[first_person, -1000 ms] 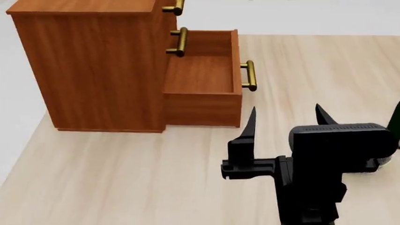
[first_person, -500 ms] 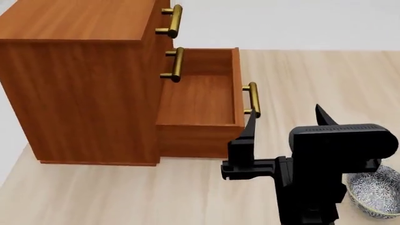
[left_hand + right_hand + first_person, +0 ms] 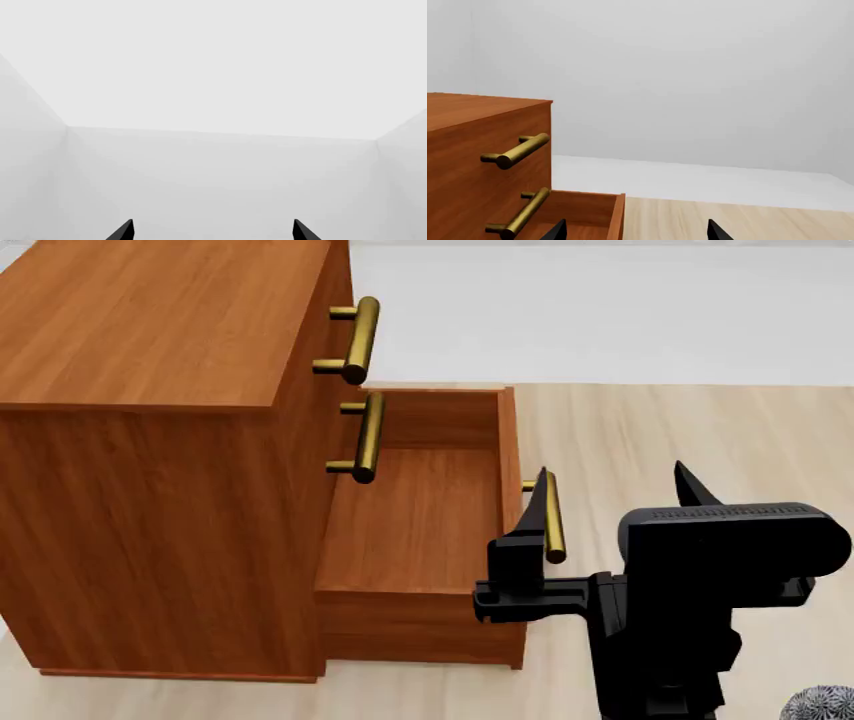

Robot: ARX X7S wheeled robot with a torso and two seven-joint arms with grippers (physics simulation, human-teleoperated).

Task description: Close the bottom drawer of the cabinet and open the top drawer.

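Setting: pale wood-plank floor (image 3: 694,430) under plain white walls (image 3: 694,75).

Bottom drawer (image 3: 414,530): pulled fully out at the foot of the cabinet (image 3: 147,440), box empty, brass handle (image 3: 551,515) on its front panel. Not yet closed.

Top drawer (image 3: 487,135): shut flush, handle (image 3: 358,340) clear. Middle drawer handle (image 3: 364,438) beneath it.

Right end effector (image 3: 607,515): fingers spread, empty, still short of the bottom drawer's handle.

Left end effector (image 3: 212,231): spread, empty, facing bare wall.

Patterned bowl (image 3: 821,705): on the floor at frame corner.

Handling note: likely best to press squarely on the front panel near the handle, pushing straight along the slide toward the cabinet, avoiding sideways load.
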